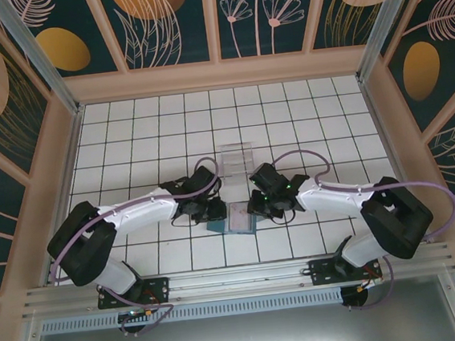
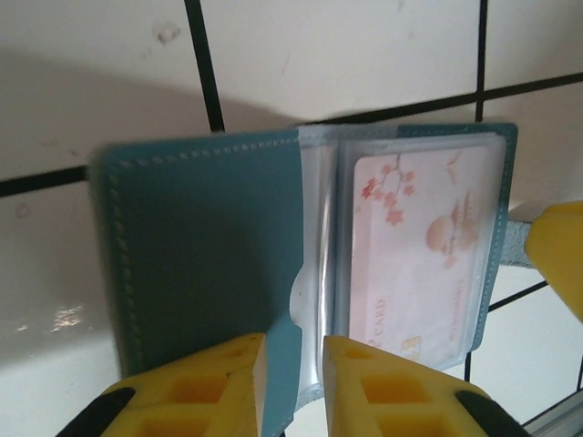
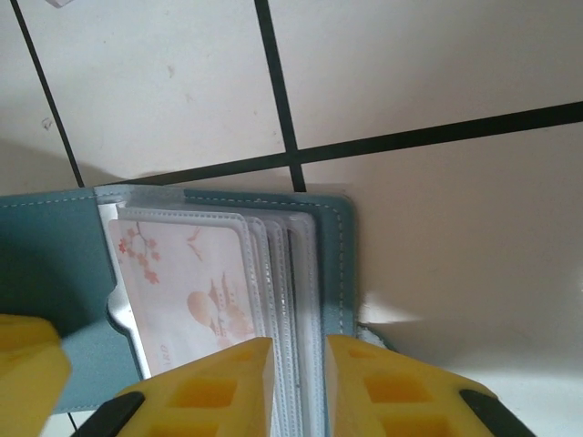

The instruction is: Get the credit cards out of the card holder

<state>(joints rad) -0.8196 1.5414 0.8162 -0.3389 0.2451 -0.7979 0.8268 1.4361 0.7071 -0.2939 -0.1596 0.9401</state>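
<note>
Left wrist: left gripper is part open over open card holder; right gripper, narrow, grip unclear, should next pinch credit card.

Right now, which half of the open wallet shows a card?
The half with clear sleeves, showing the pink blossom card; the other half is plain teal.

Teal card holder; pale card (pink blossoms).
</note>
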